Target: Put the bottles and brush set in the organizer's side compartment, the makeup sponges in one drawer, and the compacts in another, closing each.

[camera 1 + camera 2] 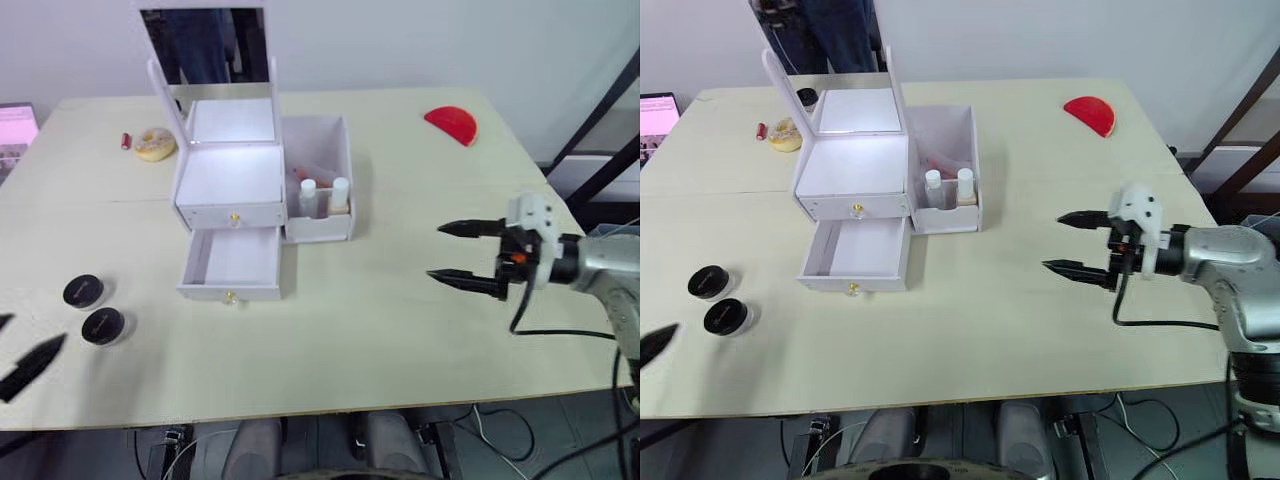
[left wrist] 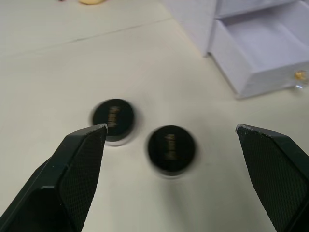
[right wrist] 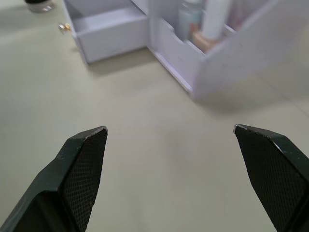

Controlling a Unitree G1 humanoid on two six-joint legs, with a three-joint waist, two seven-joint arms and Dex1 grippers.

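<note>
The white organizer [image 1: 230, 180] stands mid-table with its mirror lid up. Its top drawer is shut and its lower drawer [image 1: 232, 262] is pulled out, empty. Two bottles [image 1: 322, 192] stand in the side compartment [image 1: 320, 225]; I cannot tell whether the pink-red item behind them is the brush set. Two black compacts [image 2: 114, 120] [image 2: 171, 147] lie on the table left of the organizer, just ahead of my open left gripper [image 1: 32, 332]. A beige ring-shaped sponge [image 1: 154, 143] and a red half-round sponge [image 1: 452, 124] lie far back. My right gripper [image 1: 435, 251] hovers open and empty to the organizer's right.
A small red tube [image 1: 126, 140] lies beside the beige sponge. A screen [image 1: 14, 135] sits at the table's far left corner. A person's legs are reflected in the mirror [image 1: 205, 45]. Dark frame bars [image 1: 600, 120] stand beyond the table's right edge.
</note>
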